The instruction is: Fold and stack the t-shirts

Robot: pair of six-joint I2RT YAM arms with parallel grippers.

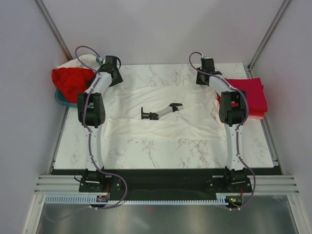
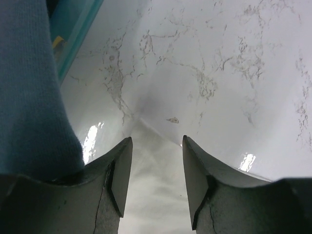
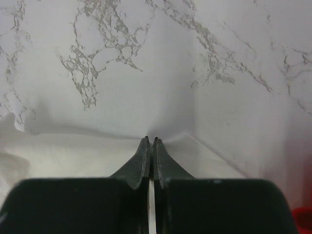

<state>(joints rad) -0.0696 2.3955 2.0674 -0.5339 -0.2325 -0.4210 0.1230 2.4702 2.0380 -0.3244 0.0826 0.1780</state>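
Top external view: soft, wrinkled white t-shirt (image 1: 161, 114) lies flat on the glossy marble table (image 1: 161, 146). The right gripper (image 3: 151, 140) pinches its far right edge; the left gripper (image 2: 156, 141) stands spread astride its far left corner.

I'm seeing white links and black joint housings on left arm (image 1: 91, 108) and right arm (image 1: 232, 108), a looped grey-mauve cable along each down to a black base, and dark matte tapered fingers (image 2: 118, 180) on the left gripper (image 2: 157, 139).
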